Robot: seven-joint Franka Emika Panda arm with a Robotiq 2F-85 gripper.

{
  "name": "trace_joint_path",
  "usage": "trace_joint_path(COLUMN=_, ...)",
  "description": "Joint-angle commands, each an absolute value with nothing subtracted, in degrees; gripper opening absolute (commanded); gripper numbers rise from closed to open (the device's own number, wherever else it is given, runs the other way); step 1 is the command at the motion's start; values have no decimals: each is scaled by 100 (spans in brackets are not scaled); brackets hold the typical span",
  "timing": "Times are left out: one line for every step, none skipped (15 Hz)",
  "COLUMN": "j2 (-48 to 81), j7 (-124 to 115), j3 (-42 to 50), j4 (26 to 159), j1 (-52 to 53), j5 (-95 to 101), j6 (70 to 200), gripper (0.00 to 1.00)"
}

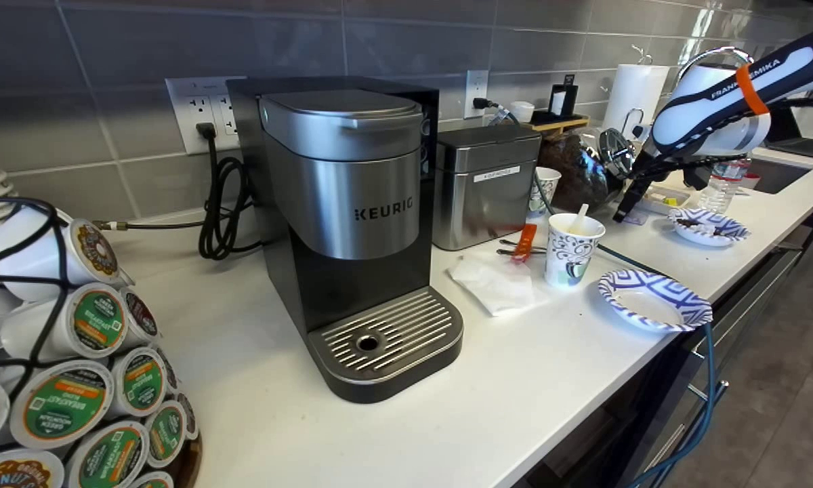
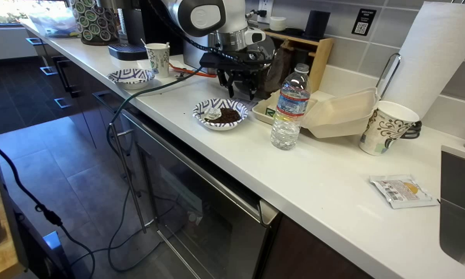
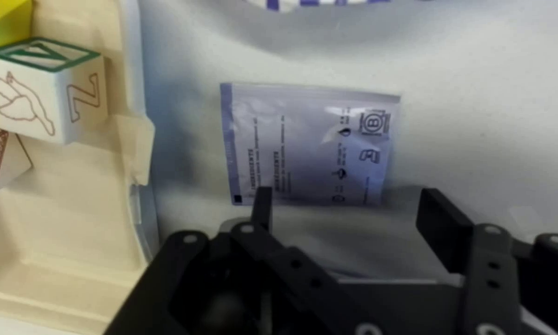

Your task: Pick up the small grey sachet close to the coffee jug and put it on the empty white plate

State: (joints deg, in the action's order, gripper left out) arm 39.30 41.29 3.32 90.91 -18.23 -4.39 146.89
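Our spread end effector [image 3: 348, 217] should centre over the grey sachet [image 3: 309, 144] and brush the counter [image 3: 488, 121] before we pinch.

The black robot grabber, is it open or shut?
Open: in the wrist view, the black two-fingered gripper has its fingers apart, and the grey rectangular sachet lies unheld on the white counter.

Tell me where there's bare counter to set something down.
Bare counter lies between the water bottle and the white packet, and between the coffee maker and the coffee pods. It's crowded around the fingers, where the grey sachet, takeout box and a patterned plate sit close together.
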Motion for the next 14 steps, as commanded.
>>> trace_joint_path(j2=4212, j7=3749, j3=347, j4=8687, j1=-1854, j5=-212, j6=14353, gripper=50)
trace_joint_path(j2=4226, j7=3696, j3=339, j4=8647, j1=-1855, j5=-209, j6=14301, gripper=40)
trace_joint_path(j2=4232, j7=3630, j3=343, j4=8614, j1=-1844, j5=-187, j6=14242, gripper=33)
trace_joint_path(j2=4238, j7=3572, j3=345, j4=8583, j1=-1836, j5=-172, j6=14200, gripper=24)
trace_joint_path(j2=4230, j7=3534, j3=344, j4=8565, j1=-1837, j5=-156, j6=14169, gripper=18)
trace_joint_path(j2=4240, j7=3478, j3=355, j4=8545, j1=-1828, j5=-119, j6=14169, gripper=11)
trace_joint_path(j2=4225, j7=3428, j3=365, j4=8549, j1=-1825, j5=-87, j6=14164, gripper=2)
trace_joint_path(j2=4217, j7=3431, j3=365, j4=8536, j1=-1858, j5=-69, j6=14171, gripper=1)
trace_joint_path(j2=4195, j7=3386, j3=382, j4=8556, j1=-1851, j5=-37, j6=14166, gripper=0)
trace_joint_path(j2=4178, j7=3363, j3=395, j4=8577, j1=-1851, j5=-10, j6=14161, gripper=0)
trace_joint_path(j2=4160, j7=3333, j3=411, j4=8605, j1=-1847, j5=23, j6=14161, gripper=0)
trace_joint_path(j2=4103, j7=3332, j3=415, j4=8688, j1=-1854, j5=55, j6=14174, gripper=1)
trace_joint_path(j2=4016, j7=3383, j3=399, j4=8815, j1=-1868, j5=89, j6=14199, gripper=0)
trace_joint_path(j2=3922, j7=3523, j3=335, j4=8934, j1=-1922, j5=87, j6=14191, gripper=0)
